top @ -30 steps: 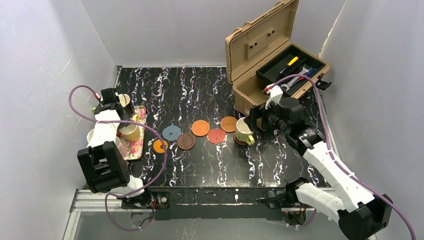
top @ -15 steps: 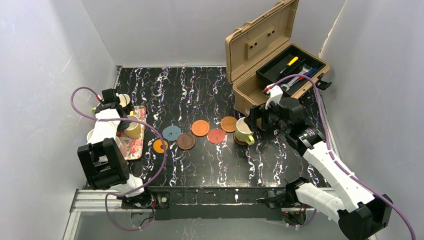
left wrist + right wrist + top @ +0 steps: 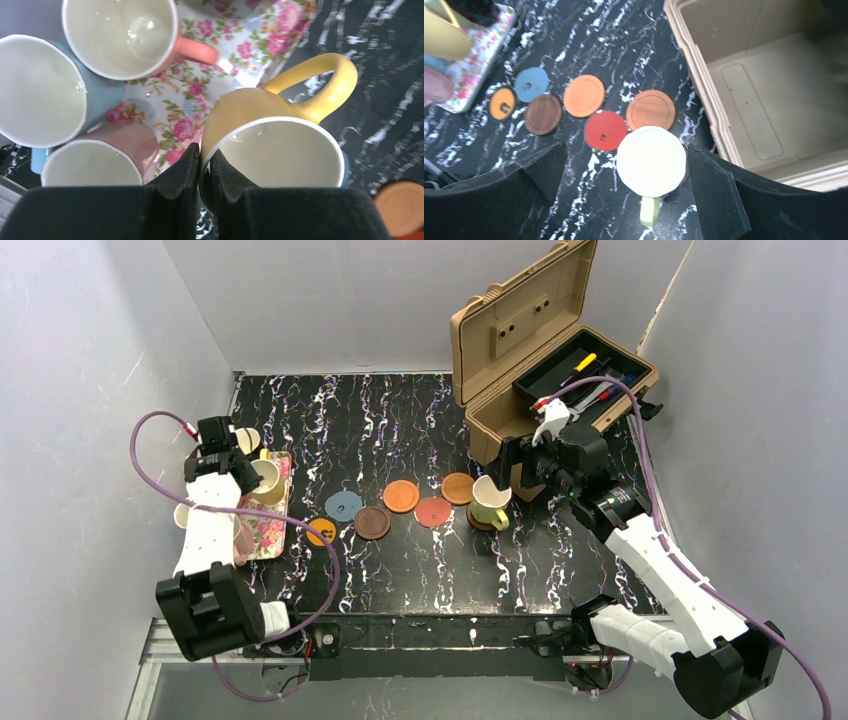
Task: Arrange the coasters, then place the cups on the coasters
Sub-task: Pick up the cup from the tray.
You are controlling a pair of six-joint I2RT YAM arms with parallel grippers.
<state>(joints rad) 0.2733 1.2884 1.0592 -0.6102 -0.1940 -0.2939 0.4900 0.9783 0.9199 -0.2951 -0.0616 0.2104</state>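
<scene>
At frame left, the left claw [image 3: 201, 155] was pinched shut on the rim of a yellow cup [image 3: 280, 150] at the edge of the floral tray [image 3: 200, 90]. Right of centre, the right claw [image 3: 625, 149] hung wide open and empty above a lime cup [image 3: 651, 161] on a dark coaster [image 3: 476, 524] — six more coasters [image 3: 401, 496] lay leftward on the counter [image 3: 400, 420].

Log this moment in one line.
left gripper: shut on yellow cup rim, at floral tray | right gripper: open, over lime cup | lime cup: on dark coaster
</scene>
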